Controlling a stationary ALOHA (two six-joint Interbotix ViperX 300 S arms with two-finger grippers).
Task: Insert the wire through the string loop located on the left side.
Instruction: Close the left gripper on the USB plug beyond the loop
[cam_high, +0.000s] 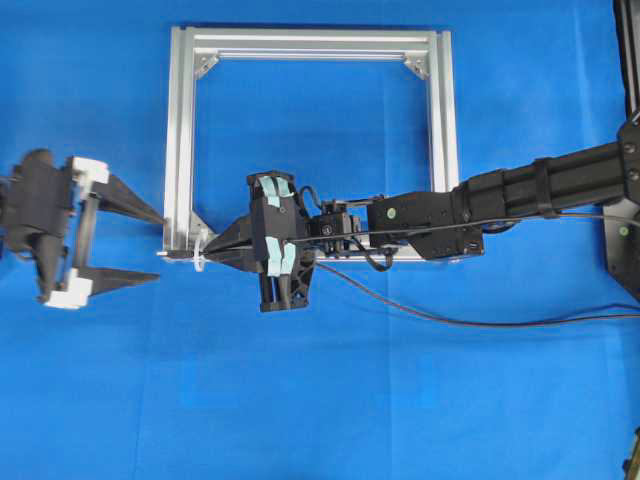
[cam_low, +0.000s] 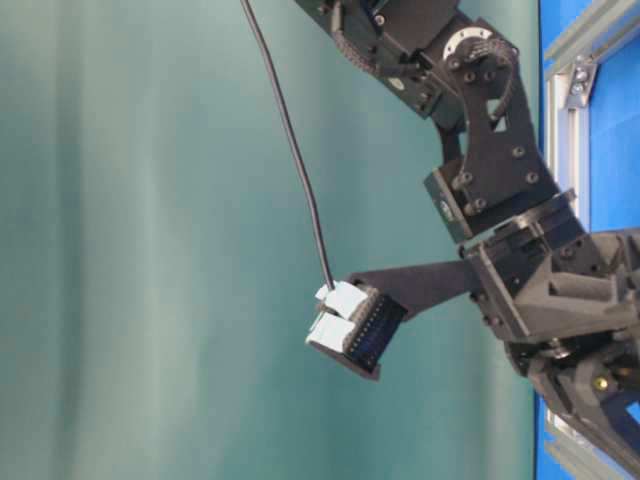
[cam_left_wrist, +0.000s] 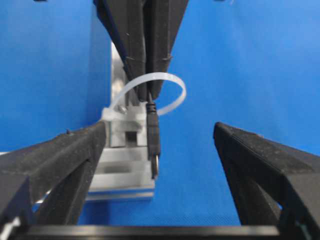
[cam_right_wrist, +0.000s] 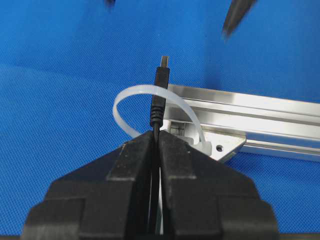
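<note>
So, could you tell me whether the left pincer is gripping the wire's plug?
No, the left pincer stands open, its fingers either side of the wire without touching.

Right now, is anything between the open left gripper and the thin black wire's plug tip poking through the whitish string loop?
Nothing visible. The wire's plug tip sticks out through the whitish string loop into bare space between the left gripper's open fingers; the silver aluminium frame lies beside it.
</note>
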